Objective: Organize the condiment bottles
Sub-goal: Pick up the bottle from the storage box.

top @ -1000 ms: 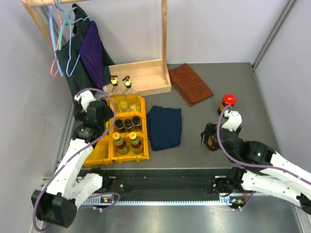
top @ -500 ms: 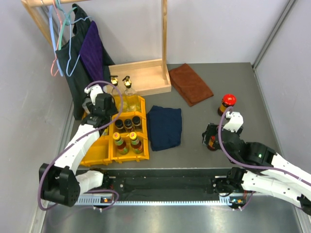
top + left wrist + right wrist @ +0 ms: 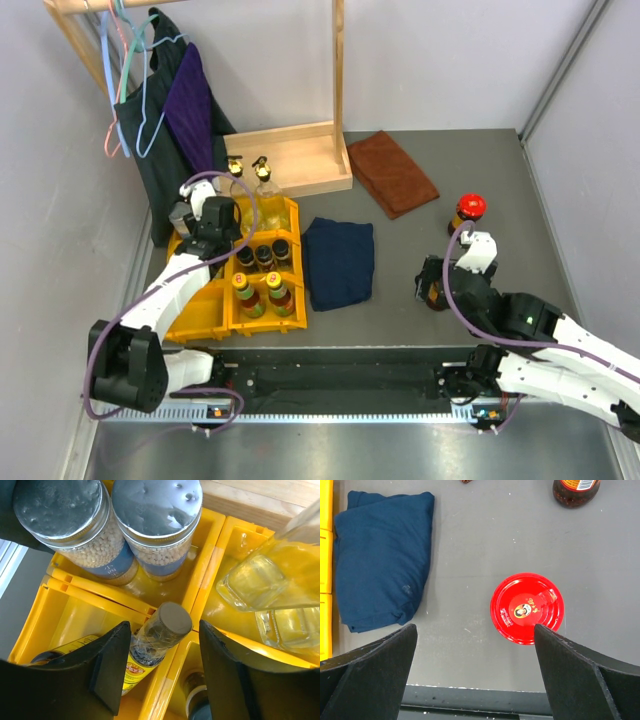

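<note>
On a grey table (image 3: 500, 200) between pale walls (image 3: 450, 60), the left claw (image 3: 164, 625) hangs half-closed astride a dark-capped bottle (image 3: 150, 650) lying in a yellow bin (image 3: 65, 620), its yellow label unreadable. The right claw (image 3: 475, 627) gapes wide above a red-lidded jar (image 3: 526, 608), lid print too small to read.

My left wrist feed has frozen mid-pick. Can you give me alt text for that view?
The left gripper straddles a leaning grey-capped bottle in the yellow bins, its fingers close on both sides; contact is unclear. Beyond it stand two silver-lidded jars of pale granules, with clear glass bottles at right.
</note>
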Controlling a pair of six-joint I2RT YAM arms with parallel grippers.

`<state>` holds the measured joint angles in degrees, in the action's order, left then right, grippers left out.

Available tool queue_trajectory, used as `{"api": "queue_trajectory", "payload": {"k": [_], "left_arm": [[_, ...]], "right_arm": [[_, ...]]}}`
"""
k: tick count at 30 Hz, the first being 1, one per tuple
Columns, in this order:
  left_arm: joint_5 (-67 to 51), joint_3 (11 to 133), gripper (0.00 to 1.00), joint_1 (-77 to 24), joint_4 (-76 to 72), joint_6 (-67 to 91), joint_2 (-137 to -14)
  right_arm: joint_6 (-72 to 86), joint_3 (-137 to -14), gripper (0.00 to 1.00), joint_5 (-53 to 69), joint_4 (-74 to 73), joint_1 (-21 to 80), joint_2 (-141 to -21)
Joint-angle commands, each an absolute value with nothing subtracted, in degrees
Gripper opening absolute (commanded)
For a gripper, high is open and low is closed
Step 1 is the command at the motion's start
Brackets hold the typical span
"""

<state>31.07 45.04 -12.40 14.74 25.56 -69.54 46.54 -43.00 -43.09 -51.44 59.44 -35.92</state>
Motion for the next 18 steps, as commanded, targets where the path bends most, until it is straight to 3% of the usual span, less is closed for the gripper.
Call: {"api": "queue_trajectory", "payload": {"k": [1,12,15,18], "left_arm": [[32.26,44.56,0.61,-11.87,10.46,25.75,-70.13],[33.57,45.26,0.57,-11.08,11.25,26.63,-72.77],[33.57,45.53,0.52,-10.99,11.07,26.54,-72.77],[33.57,45.88,0.39,-10.9,11.25,26.63,-72.51]], "right_arm": [[46.23,-43.07,0.99,-44.56,-49.22,58.89,-36.12],[46.06,-43.42,0.99,-45.09,-49.48,58.97,-35.95],[46.06,-43.42,0.99,-45.09,-49.57,58.97,-35.77],[46.14,-43.33,0.99,-45.09,-49.57,58.97,-35.68]]}}
